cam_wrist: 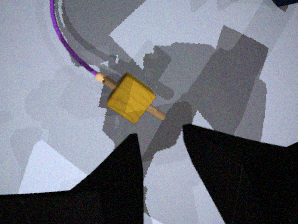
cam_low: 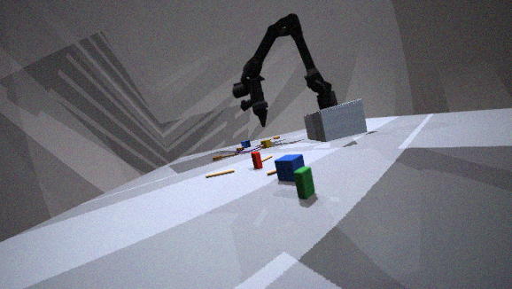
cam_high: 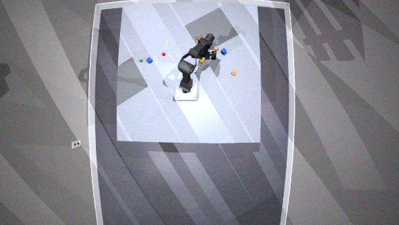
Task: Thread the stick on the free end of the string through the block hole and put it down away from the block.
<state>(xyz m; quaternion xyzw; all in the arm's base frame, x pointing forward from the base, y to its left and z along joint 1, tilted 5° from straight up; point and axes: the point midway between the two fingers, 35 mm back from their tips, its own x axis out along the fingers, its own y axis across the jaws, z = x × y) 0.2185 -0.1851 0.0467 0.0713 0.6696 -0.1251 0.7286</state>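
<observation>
The yellow block (cam_high: 201, 61) (cam_low: 266, 144) (cam_wrist: 131, 98) sits on the table. A thin wooden stick (cam_wrist: 158, 113) shows on both sides of it in the wrist view, passing through the block. The purple string (cam_wrist: 61, 40) (cam_low: 253, 150) joins the stick's upper-left end, outside the block, and curves out of the wrist view at the top. Which round button holds the string is not clear. My gripper (cam_wrist: 160, 136) (cam_low: 264, 125) is partly open, with nothing between its fingers. It hangs above the table, with its tips just below the block and stick in the wrist view.
Blue blocks (cam_high: 224, 51) (cam_high: 149, 60), a red piece (cam_high: 163, 54) (cam_low: 257, 160) and a green piece (cam_high: 141, 60) (cam_low: 305, 183) stand around. Orange discs (cam_high: 216, 48) (cam_high: 234, 73) lie at the right. Loose sticks (cam_high: 166, 43) (cam_low: 220, 174) lie left of the arm in the top view.
</observation>
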